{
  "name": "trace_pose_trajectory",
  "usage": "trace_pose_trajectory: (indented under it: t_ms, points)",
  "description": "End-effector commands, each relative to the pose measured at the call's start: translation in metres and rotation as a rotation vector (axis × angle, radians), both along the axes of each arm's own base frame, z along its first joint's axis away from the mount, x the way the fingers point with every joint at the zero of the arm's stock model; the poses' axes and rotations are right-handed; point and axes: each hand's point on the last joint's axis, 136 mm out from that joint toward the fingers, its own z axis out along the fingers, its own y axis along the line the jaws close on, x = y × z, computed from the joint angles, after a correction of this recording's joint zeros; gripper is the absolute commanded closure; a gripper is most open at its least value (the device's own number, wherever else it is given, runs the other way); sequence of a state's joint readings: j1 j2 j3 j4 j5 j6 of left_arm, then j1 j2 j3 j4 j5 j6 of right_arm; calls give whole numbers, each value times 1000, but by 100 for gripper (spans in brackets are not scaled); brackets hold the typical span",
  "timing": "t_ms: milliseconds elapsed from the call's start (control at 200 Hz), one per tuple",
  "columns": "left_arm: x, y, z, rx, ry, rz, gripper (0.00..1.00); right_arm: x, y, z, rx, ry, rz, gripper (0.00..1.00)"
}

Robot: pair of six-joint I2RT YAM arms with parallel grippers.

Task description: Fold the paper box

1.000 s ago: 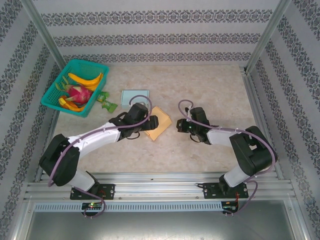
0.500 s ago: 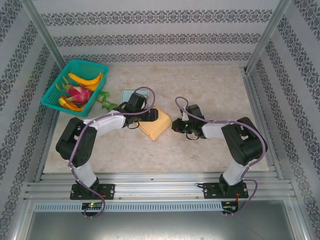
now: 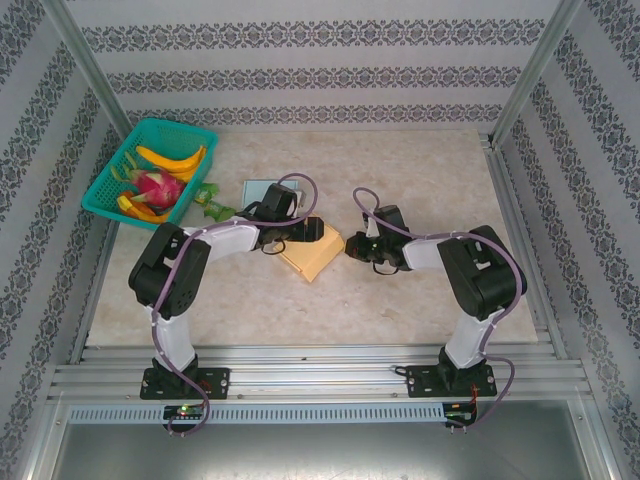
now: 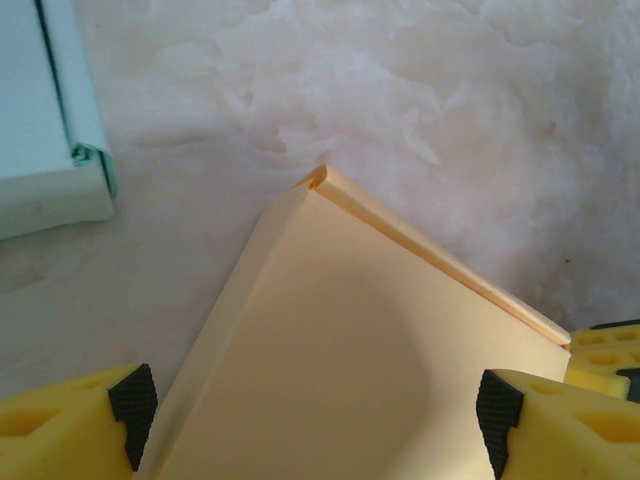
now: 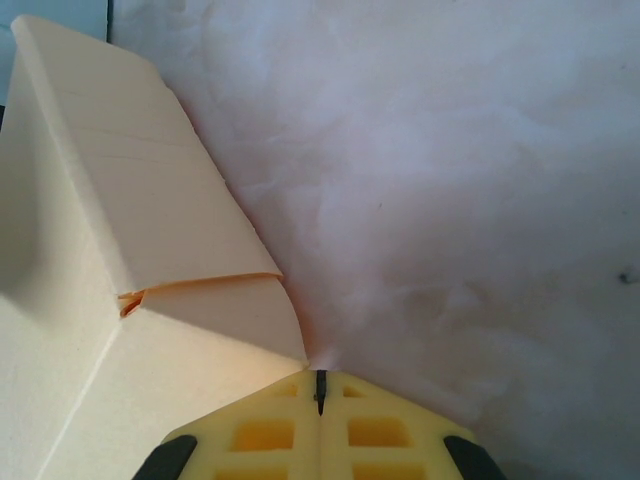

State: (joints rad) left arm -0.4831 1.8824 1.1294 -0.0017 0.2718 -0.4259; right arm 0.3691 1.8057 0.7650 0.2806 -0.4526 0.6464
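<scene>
The tan paper box [image 3: 314, 256] lies flat on the table between both arms. Over its left part hangs my left gripper [image 3: 314, 231], open. In the left wrist view the box [image 4: 350, 330] spreads out under the left gripper [image 4: 317, 425], with one yellow finger [image 4: 70, 425] on each side of it; I cannot tell whether the pads touch it. My right gripper [image 3: 351, 250] is shut, at the box's right corner. Seen from the right wrist, the right gripper [image 5: 320, 378] has its closed tips against the corner of a raised flap of the box [image 5: 90, 200], with nothing between its fingers.
A pale green flat box [image 3: 270, 189] lies just behind the paper box, and its corner shows again [image 4: 50, 120] in the left wrist view. A teal basket [image 3: 170, 123] with bananas and a dragon fruit stands at the back left, with a green item [image 3: 213, 206] beside it.
The left arm has folded back while its gripper stayed over the box. The right gripper has moved left up to the box's corner. The box has stayed in about the same place.
</scene>
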Motion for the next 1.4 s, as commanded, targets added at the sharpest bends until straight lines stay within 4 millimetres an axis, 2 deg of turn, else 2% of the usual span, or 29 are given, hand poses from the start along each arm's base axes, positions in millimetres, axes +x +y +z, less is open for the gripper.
trace_pose_trajectory:
  t_ms: [0, 175, 425, 654, 859, 1394]
  points:
    - [1, -19, 6, -92, -18, -65, 15, 10, 1, -2, 16, -3, -4, 100]
    - [-14, -44, 2, -163, 14, -145, 15, 13, 0, -9, 10, 9, -1, 100]
    - [-56, -88, 4, -202, 23, -284, 15, 16, 2, -18, 16, 14, 8, 100]
    - [-88, -116, 4, -210, 16, -349, 15, 20, 6, -26, 57, -4, -1, 100]
    - [-84, -110, -3, -154, 19, -296, 15, 18, 6, -26, 82, -36, -15, 100]
    - [-77, -101, 0, -111, -5, -244, 15, 11, -1, -27, 27, -86, -24, 100]
